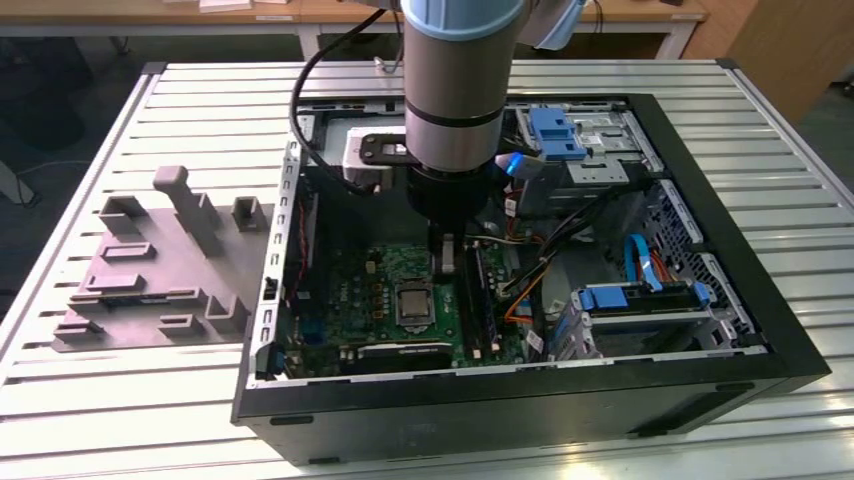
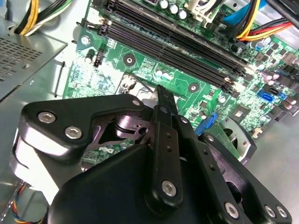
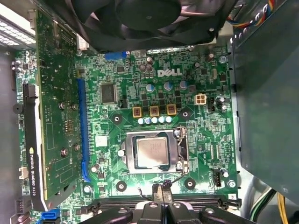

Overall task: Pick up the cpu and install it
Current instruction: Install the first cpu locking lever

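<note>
Already the cpu (image 3: pixel 152 153) appears seated: in the first wrist view it lies flat inside the metal-framed socket (image 3: pixel 179 150) on the green motherboard (image 3: pixel 205 140), its retaining frame seemingly down. In the second wrist view the gripper (image 2: pixel 164 100) has its jaws pressed together, holding nothing. In the exterior view the gripper (image 1: pixel 447 262) hangs inside the computer case (image 1: pixel 747 290), just right of the socket (image 1: pixel 411 302). Installation looks nearly complete.

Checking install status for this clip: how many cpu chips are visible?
1. The cpu lies flat inside the metal socket frame on the green motherboard, in the first wrist view. Others could be hidden beneath the arm.
</note>
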`<state>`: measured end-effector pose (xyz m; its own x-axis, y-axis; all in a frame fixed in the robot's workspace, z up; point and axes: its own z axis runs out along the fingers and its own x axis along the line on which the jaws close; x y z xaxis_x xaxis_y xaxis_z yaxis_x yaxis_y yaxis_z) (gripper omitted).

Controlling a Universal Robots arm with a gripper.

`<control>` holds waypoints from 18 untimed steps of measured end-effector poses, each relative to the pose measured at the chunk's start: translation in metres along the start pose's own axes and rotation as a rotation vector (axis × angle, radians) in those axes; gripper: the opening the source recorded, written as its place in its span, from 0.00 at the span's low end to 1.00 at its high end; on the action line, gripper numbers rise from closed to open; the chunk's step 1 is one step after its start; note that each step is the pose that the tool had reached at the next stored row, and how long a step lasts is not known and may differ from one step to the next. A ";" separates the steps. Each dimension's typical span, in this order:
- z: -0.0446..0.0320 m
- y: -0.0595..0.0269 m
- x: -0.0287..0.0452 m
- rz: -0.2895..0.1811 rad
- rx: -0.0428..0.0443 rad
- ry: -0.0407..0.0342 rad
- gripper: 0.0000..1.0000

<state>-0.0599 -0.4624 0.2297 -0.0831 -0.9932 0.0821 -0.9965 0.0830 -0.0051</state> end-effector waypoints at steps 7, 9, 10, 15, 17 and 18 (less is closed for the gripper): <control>0.0042 -0.0005 0.0050 0.000 0.0000 -0.0001 0.11; 0.0057 -0.0006 0.0071 0.000 0.0000 0.0001 0.11; 0.0064 -0.0007 0.0081 0.000 0.0000 0.0000 0.11; 0.0092 -0.0011 0.0125 -0.002 0.0001 -0.0001 0.11; 0.0101 -0.0011 0.0131 -0.002 0.0002 -0.0002 0.11; 0.0104 -0.0011 0.0132 -0.002 0.0002 -0.0003 0.11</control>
<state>-0.0599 -0.4765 0.2204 -0.0811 -0.9933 0.0818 -0.9967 0.0809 -0.0052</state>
